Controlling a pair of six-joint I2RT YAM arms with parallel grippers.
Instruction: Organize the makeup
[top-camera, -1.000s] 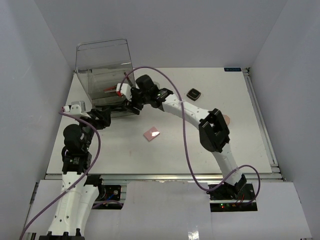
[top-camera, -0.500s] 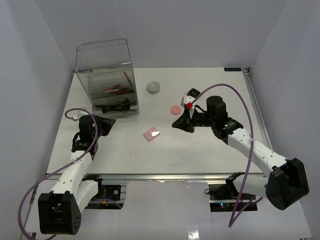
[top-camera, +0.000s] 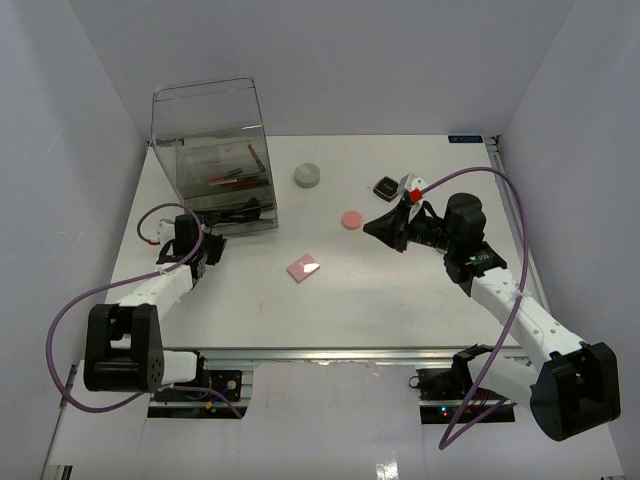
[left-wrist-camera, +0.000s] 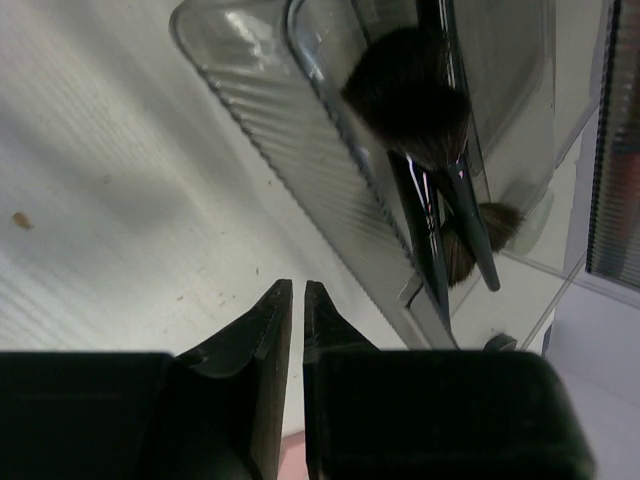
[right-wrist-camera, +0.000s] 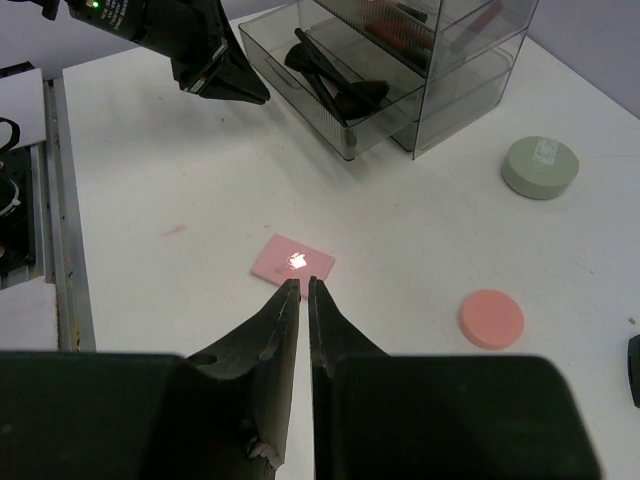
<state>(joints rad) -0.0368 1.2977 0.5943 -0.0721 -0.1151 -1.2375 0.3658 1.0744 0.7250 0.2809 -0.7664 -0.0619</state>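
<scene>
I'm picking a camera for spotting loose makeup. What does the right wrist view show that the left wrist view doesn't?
Only the right wrist: the pink disc and grey jar lying loose, and the shut right gripper. Only the left wrist: nothing new, only a closer look at the brushes. Both: the pink square compact, those brushes in the pulled-out bottom drawer and the shut left gripper.
</scene>
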